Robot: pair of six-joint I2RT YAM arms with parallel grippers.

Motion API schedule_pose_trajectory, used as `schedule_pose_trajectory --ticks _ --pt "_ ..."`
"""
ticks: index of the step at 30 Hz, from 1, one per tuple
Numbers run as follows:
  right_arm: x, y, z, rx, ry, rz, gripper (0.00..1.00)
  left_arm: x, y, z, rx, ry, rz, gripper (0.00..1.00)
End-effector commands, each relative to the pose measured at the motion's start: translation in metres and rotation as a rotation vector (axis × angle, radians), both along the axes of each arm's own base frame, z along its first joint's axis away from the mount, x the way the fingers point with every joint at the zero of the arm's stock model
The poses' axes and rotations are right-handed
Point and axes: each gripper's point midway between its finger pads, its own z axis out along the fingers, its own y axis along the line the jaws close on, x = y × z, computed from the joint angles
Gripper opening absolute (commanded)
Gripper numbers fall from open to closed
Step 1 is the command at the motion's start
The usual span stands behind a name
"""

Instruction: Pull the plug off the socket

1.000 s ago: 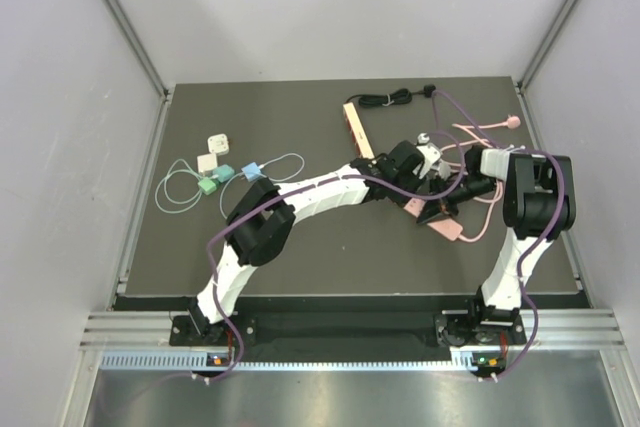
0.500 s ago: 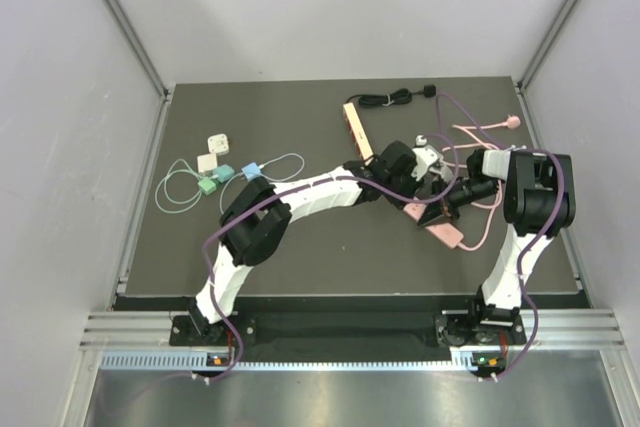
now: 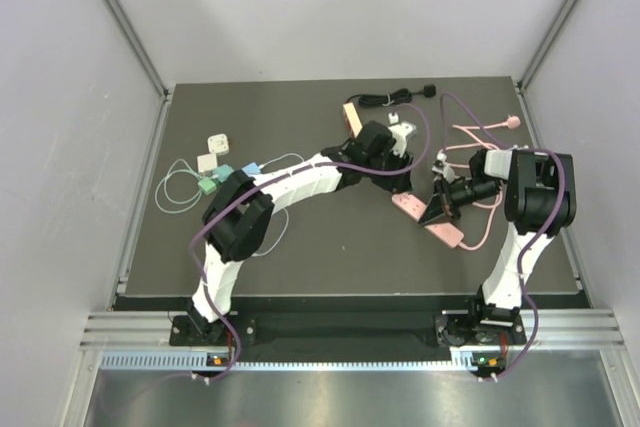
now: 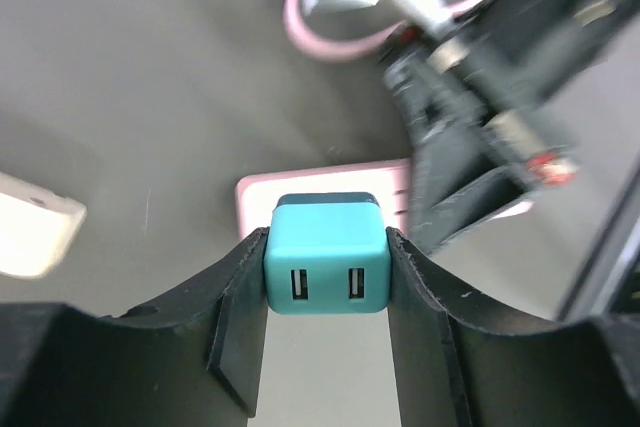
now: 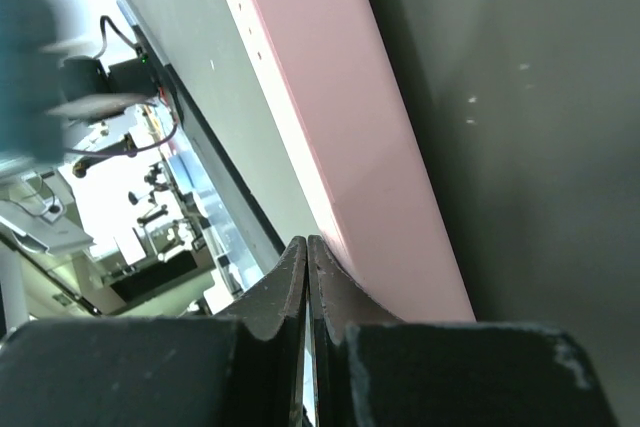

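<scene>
The left hand [image 4: 326, 282] grips the teal cube-shaped plastic plug [image 4: 325, 242] between its fingers and has risen a little over the flat pink plastic socket strip [image 3: 432, 219]. The plug now rides just above the strip, so the pull looks done. The right hand [image 3: 438, 209], pinched shut on nothing, still bears on the strip on the dark bench [image 3: 300, 247].

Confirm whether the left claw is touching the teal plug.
Touching. The left wrist view shows the left claw with both fingers pressed against the sides of the teal plug.
</scene>
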Motion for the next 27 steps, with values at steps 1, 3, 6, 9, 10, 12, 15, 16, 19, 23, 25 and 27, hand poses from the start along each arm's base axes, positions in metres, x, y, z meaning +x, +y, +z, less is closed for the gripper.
schedule_pose_trajectory --ticks 1,3,6,9,10,12,15,16,19,23,25,27 --pt "0.032 -0.044 -0.056 -0.247 -0.173 0.046 0.0 -0.003 -0.028 0.118 -0.251 -0.109 -0.06 0.0" --pt "0.033 -0.044 -0.056 -0.246 -0.174 0.046 0.0 -0.003 -0.025 0.111 -0.209 -0.111 -0.057 0.0" --pt "0.032 -0.044 -0.057 -0.245 -0.173 0.046 0.0 -0.001 -0.015 0.108 -0.154 -0.166 -0.045 0.0" --pt "0.033 -0.041 -0.053 -0.221 -0.188 0.048 0.0 -0.001 0.0 0.108 -0.114 -0.197 -0.02 0.0" --pt "0.031 -0.038 -0.048 -0.196 -0.185 0.053 0.0 0.0 0.005 0.108 -0.104 -0.2 -0.011 0.0" --pt "0.031 -0.031 -0.038 -0.14 -0.216 0.068 0.0 0.0 0.025 0.11 -0.092 -0.202 0.031 0.0" --pt "0.031 -0.025 -0.019 -0.077 -0.265 0.091 0.01 0.002 0.062 0.111 -0.089 -0.183 0.114 0.0" --pt "0.033 -0.024 -0.012 -0.071 -0.301 0.099 0.05 0.01 0.077 0.114 -0.103 -0.187 0.152 0.0" --pt "0.038 -0.021 0.008 -0.045 -0.363 0.107 0.14 0.009 0.119 0.124 -0.137 -0.196 0.232 0.0" --pt "0.043 -0.02 0.032 -0.032 -0.431 0.115 0.19 0.002 0.178 0.153 -0.175 -0.257 0.349 0.0" --pt "0.046 -0.021 0.044 -0.048 -0.48 0.12 0.21 0.004 0.208 0.146 -0.157 -0.262 0.424 0.0" --pt "0.048 -0.023 0.057 -0.072 -0.528 0.124 0.23 -0.003 0.235 0.147 -0.177 -0.263 0.484 0.0"
